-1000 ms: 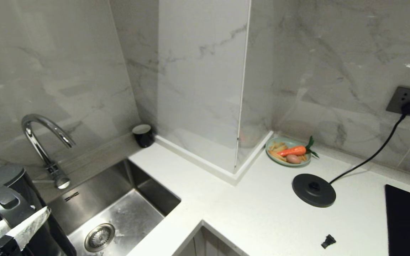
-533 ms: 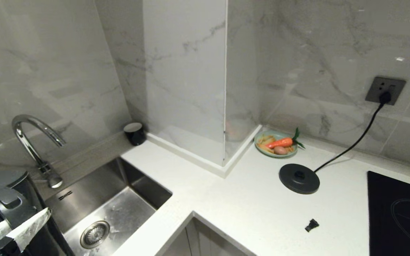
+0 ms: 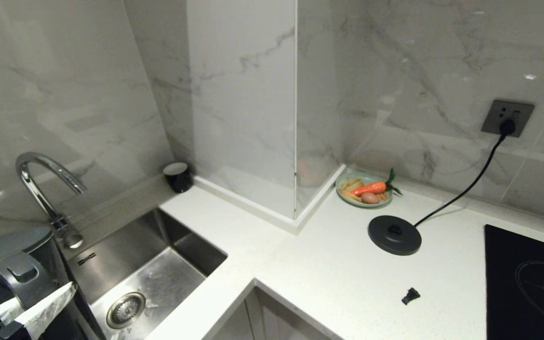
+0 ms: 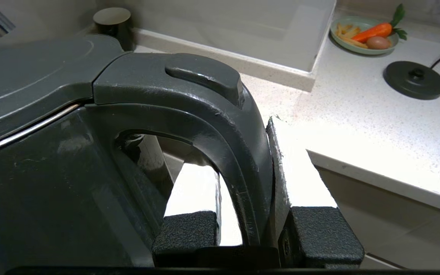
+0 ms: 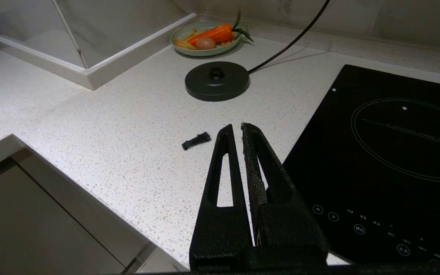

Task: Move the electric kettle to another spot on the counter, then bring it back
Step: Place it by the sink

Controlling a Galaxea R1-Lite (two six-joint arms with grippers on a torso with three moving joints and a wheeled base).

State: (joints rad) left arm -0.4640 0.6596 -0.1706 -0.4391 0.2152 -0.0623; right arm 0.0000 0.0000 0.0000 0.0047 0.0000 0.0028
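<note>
Head view: the electric kettle (image 3: 12, 264) sits at 8 o'clock, low in the corner beside the sink (image 3: 149, 269), below the tap (image 3: 45, 189). The left gripper (image 3: 21, 316) shows a white-wrapped finger at its handle. The power base (image 3: 394, 234) lies at 3 o'clock on the surface (image 3: 338, 278), corded to the wall socket (image 3: 507, 118); a plate of vegetables (image 3: 365, 190) lies just beyond it.

Left wrist view: the left gripper's fingers (image 4: 300, 175) are clamped on the kettle's handle (image 4: 204, 114), one inside the loop, one outside.

Right wrist view: the right gripper (image 5: 236, 128) hangs over the surface's front edge beside the cooktop (image 5: 388, 152), fingers together, empty. A small black piece (image 5: 196, 141) lies near at 10 o'clock.
</note>
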